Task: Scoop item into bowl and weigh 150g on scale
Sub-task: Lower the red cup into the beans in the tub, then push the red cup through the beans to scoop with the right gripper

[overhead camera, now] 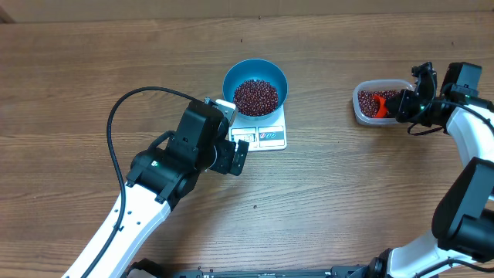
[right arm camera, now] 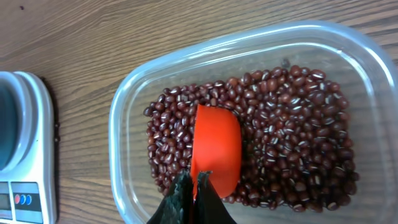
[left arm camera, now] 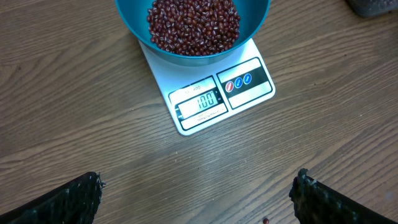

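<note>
Clenching right gripper [right arm camera: 194, 186] on orange scoop [right arm camera: 216, 149], pressing into red beans [right arm camera: 292, 130] in clear tub [right arm camera: 124, 124], well apart from scale [overhead camera: 270, 136]. Hovering left gripper [left arm camera: 196, 190] released, empty, beside scale. Weighing more beans in blue bowl [overhead camera: 230, 76] there, apparently short of target. Risking overshoot from heaped load, spilling mid-carry.

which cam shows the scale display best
Left wrist: the scale shows its display large and unblocked. Overhead shows the scale small, half under the bowl; right wrist catches only its corner at the frame's left edge.
</note>
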